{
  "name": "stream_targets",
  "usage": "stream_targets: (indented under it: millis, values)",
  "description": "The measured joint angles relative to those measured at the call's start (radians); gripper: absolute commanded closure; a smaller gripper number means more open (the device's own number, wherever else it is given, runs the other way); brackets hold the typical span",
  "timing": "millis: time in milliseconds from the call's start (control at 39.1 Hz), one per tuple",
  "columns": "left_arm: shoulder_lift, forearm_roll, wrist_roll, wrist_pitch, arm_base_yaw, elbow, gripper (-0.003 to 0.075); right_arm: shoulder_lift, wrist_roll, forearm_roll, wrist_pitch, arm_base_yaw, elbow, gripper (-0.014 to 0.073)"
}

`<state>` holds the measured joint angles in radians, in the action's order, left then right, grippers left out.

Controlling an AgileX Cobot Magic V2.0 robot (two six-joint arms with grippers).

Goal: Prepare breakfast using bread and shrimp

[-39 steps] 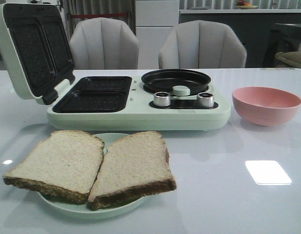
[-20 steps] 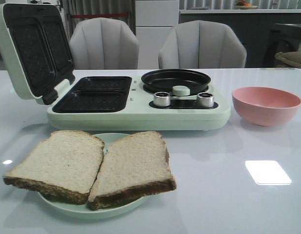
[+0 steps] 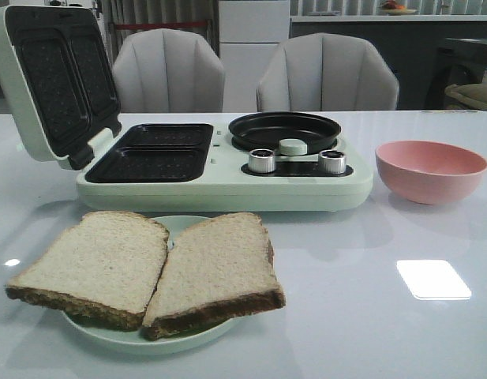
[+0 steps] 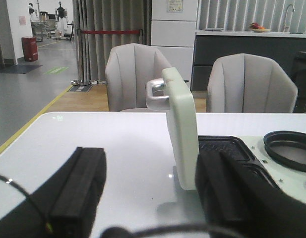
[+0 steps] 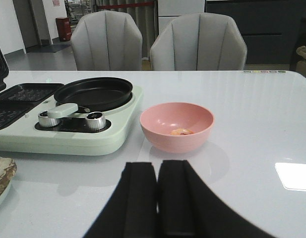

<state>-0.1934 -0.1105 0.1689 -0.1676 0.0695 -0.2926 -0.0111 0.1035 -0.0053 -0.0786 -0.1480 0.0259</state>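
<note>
The breakfast maker (image 3: 227, 170), a pale green appliance, stands on the white table (image 3: 369, 300) and serves as the reference point. Its lid (image 3: 50, 83) is raised at the left end, exposing two dark waffle-textured plates; two matching plates (image 3: 152, 154) lie open in the base below it. A round black pan (image 3: 285, 130) sits on the right half of the appliance, with two silver knobs (image 3: 263, 161) in front of it.

Directly in front of the breakfast maker, a pale green plate (image 3: 176, 227) holds the bread (image 3: 148, 264): two slices laid side by side, edges touching, both overhanging the plate rim.

To the right of the breakfast maker, close but apart from it, stands a pink bowl (image 5: 177, 126). In the right wrist view a small orange-pink item, apparently shrimp (image 5: 181, 132), lies at the bottom of it; the count cannot be determined.

Left gripper (image 4: 143, 198): fingers spread wide apart, nothing between them, positioned near the raised lid's side of the appliance.

Right gripper (image 5: 157, 198): fingers pressed together, holding nothing, positioned on the near side of the pink bowl.

Two grey chairs (image 3: 326, 75) stand behind the table.
</note>
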Motion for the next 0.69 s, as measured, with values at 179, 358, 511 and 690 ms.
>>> stream_targets:
  millis: [179, 358, 511, 690]
  values:
    - [-0.019, -0.025, 0.0, -0.006, 0.007, 0.0, 0.0185, 0.0, 0.0, 0.0, 0.0, 0.0, 0.0, 0.0442]
    - [-0.079, -0.099, 0.0, -0.036, 0.06, -0.008, 0.0185, 0.0, 0.004, 0.0, 0.0, 0.0, 0.0, 0.0442]
    - [-0.153, -0.153, -0.039, -0.069, 0.155, -0.008, 0.0185, 0.0, 0.002, 0.0, 0.0, 0.0, 0.0, 0.0442]
    - [-0.233, -0.301, -0.066, -0.086, 0.293, -0.008, 0.0185, 0.0, 0.002, 0.0, 0.0, 0.0, 0.0, 0.0442]
